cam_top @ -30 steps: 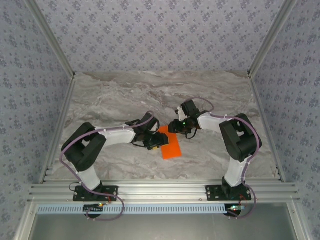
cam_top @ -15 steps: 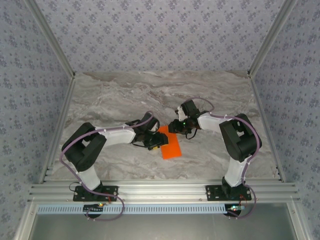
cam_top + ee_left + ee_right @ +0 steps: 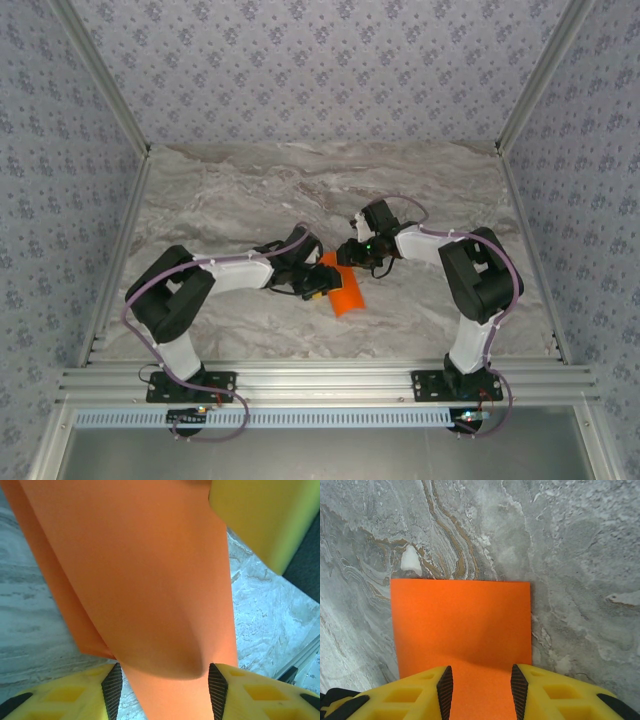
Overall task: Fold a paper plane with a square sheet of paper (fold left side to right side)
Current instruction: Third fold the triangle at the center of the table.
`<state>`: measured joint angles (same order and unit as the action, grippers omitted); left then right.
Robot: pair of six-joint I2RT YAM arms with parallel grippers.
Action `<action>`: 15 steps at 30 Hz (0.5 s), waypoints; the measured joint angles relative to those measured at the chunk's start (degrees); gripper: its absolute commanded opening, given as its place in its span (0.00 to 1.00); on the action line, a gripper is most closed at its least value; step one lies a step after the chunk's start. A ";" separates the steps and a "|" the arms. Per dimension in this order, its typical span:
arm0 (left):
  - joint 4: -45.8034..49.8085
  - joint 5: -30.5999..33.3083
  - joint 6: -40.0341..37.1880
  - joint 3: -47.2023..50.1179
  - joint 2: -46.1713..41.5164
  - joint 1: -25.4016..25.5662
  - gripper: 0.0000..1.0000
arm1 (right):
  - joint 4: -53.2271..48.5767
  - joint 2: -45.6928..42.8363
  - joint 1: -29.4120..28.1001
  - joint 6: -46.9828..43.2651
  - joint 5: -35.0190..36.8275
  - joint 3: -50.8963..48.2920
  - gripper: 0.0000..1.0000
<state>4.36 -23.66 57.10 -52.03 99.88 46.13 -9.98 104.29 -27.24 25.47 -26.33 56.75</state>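
My left gripper (image 3: 316, 288) is about half closed, both pads touching a raised, bowed fold of the square sheet of paper (image 3: 345, 292) caught between them. The orange sheet sits mid-way across the marble table (image 3: 250, 190), between my arms. My right gripper (image 3: 350, 256) is partly open, its tips over the sheet's flat end, gripping nothing.

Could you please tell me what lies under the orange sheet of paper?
Grey marble table shows around the orange sheet, flat in the right wrist view, arching upward in the left wrist view. The tabletop directly beneath is covered.
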 measured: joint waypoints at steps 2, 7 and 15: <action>0.02 0.11 0.02 0.00 0.00 0.02 0.51 | 0.00 0.00 0.00 0.00 0.00 0.00 0.40; -0.28 0.09 0.66 0.11 -0.13 0.02 0.52 | 0.09 0.00 0.00 0.00 -0.02 -0.04 0.40; -1.20 0.09 2.01 1.64 -4.09 0.00 0.53 | 0.13 0.00 0.00 0.00 -0.04 -0.04 0.40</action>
<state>3.16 -23.57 59.11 -50.39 95.79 46.13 -9.85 104.29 -27.24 25.47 -26.37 56.71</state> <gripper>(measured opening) 0.525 0.397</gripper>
